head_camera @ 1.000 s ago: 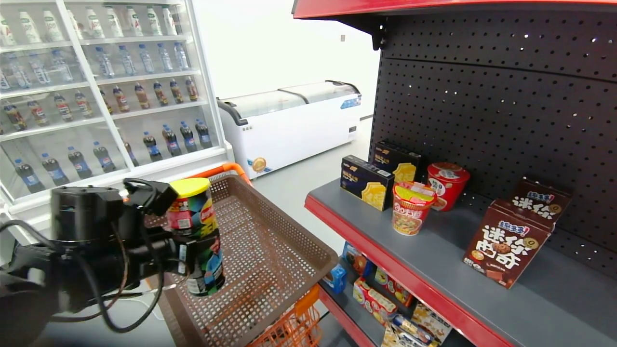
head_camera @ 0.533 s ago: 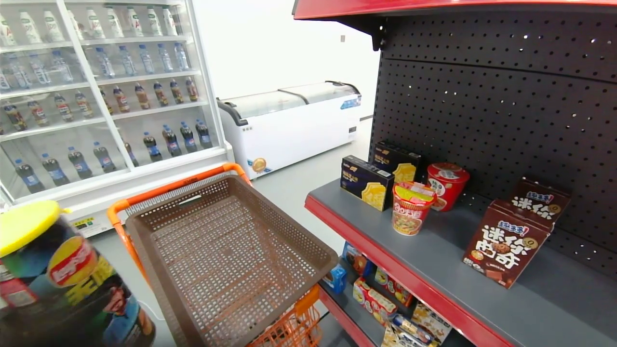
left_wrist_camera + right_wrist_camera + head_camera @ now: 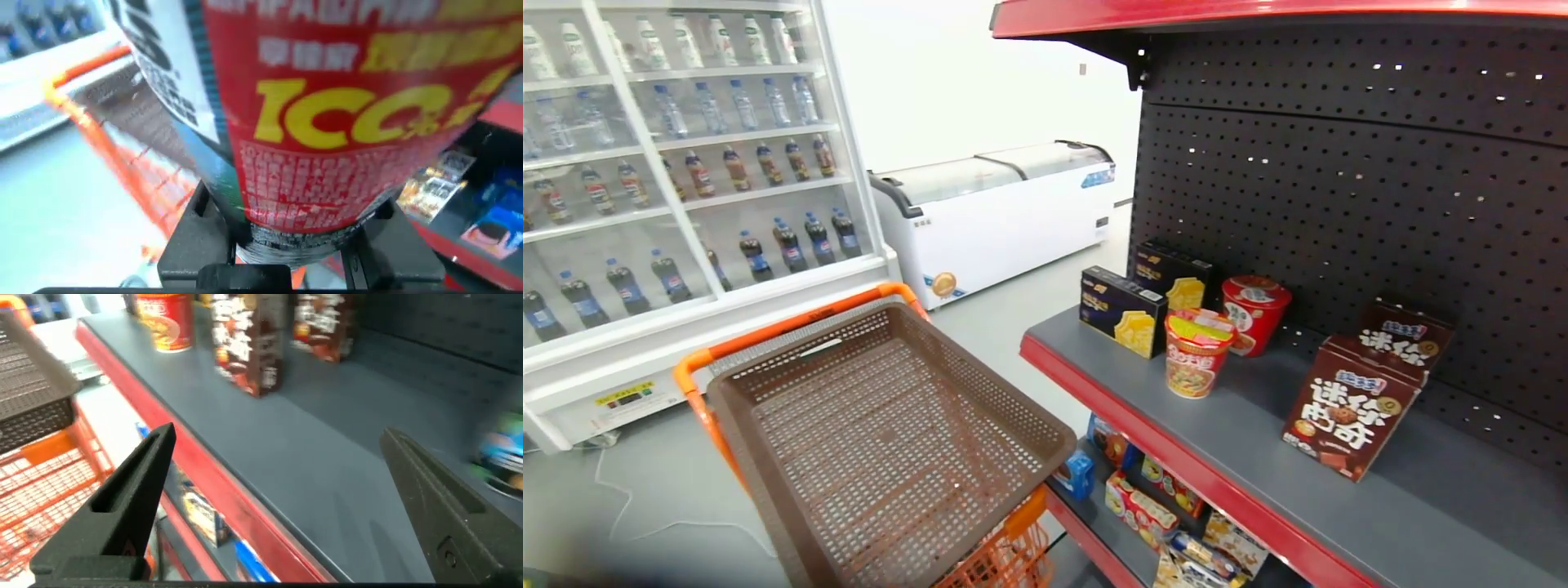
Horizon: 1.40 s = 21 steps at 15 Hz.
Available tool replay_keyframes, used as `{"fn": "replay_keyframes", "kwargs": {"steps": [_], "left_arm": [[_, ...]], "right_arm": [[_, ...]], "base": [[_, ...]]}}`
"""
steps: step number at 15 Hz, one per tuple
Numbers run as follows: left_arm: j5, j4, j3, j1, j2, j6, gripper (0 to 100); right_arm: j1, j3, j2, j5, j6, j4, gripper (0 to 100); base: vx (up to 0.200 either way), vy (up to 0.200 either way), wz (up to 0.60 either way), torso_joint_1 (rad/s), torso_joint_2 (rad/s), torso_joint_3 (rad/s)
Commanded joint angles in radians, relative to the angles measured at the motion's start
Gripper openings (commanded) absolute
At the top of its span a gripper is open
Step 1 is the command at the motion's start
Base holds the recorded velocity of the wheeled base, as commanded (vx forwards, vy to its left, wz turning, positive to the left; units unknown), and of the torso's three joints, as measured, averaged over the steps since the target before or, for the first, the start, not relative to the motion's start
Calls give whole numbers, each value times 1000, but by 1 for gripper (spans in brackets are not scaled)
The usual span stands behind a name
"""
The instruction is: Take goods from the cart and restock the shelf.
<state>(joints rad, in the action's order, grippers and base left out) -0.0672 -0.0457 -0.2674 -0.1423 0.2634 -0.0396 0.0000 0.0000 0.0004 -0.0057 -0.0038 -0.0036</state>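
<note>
Snack can is clamped near its base by the left gripper, whose fingers press against its sides. It is held off to the robot's left, beside the cart's orange frame and away from the shelf. Holding it low probably leaves the body free to stand on its base once set down. The right gripper hangs spread wide with nothing between its fingers, over the grey shelf board near the red front lip, likely ready to steady or take goods. The cart basket looks emptied, so this may be the last item. On the shelf, the dark boxes, the noodle cup and the red tub crowd the far end, and the brown boxes stand nearer. The bare board to the right of the brown boxes looks like the easiest landing spot. The red lip must be cleared on the way in, and the upper shelf caps the height.
</note>
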Motion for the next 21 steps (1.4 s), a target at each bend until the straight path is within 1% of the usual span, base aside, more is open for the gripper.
{"fn": "replay_keyframes", "kwargs": {"steps": [1,4,8,17,21], "left_arm": [[0,0,2,1,-32,0,0],[17,-2,11,0,-53,-2,0],[27,-2,50,1,-105,-2,0],[30,-2,60,1,-115,-2,0],[41,-2,66,1,-127,0,0]], "right_arm": [[0,0,0,0,-1,1,100],[2,0,0,0,-1,1,100],[0,0,1,0,-1,1,100],[0,0,0,0,-1,1,100],[0,0,1,1,-2,1,100]], "base": [[0,0,-600,7,2,-7],[0,0,-600,7,2,-1],[0,0,-600,2,5,0],[0,0,-600,3,0,2],[0,0,0,0,0,0]]}}
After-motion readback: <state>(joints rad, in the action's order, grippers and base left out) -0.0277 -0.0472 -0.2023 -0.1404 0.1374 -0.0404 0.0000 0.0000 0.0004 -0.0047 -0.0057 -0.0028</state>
